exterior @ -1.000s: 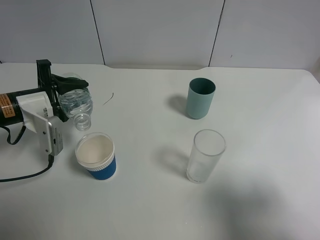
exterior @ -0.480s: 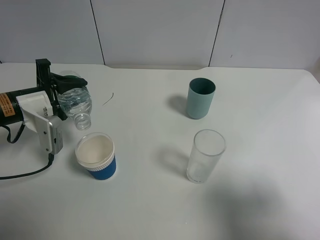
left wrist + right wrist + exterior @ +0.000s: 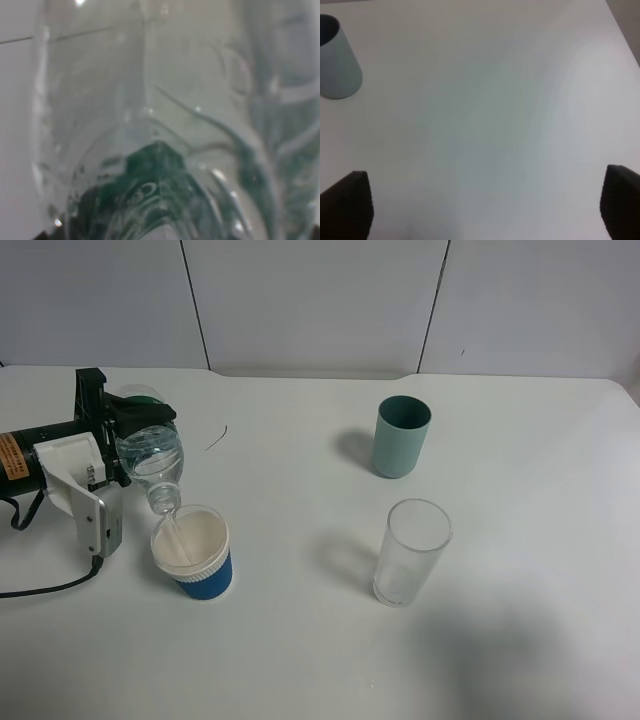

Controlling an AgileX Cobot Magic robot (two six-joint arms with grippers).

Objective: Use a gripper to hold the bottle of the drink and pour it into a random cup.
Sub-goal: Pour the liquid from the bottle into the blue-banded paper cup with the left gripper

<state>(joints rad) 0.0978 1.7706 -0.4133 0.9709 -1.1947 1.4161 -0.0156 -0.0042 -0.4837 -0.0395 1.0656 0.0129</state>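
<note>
My left gripper (image 3: 125,435) is shut on the clear plastic bottle (image 3: 152,455) at the left of the exterior high view. The bottle is tipped mouth-down over the blue paper cup (image 3: 192,552), and a thin stream of clear liquid runs from its mouth into the cup's white inside. The bottle fills the left wrist view (image 3: 160,130), with a bit of green label showing through it. My right gripper (image 3: 480,200) is open over bare table, its two black fingertips (image 3: 347,202) wide apart; it is out of the exterior high view.
A teal plastic cup (image 3: 401,436) stands at the back centre-right and shows in the right wrist view (image 3: 335,60). A tall clear glass (image 3: 410,552) stands in front of it. A black cable (image 3: 50,585) trails from the left arm across the white table (image 3: 300,640).
The left gripper has tipped the bottle further, bringing its mouth down to the blue cup's rim. Liquid now streams into the cup. The cups and glass have not moved.
</note>
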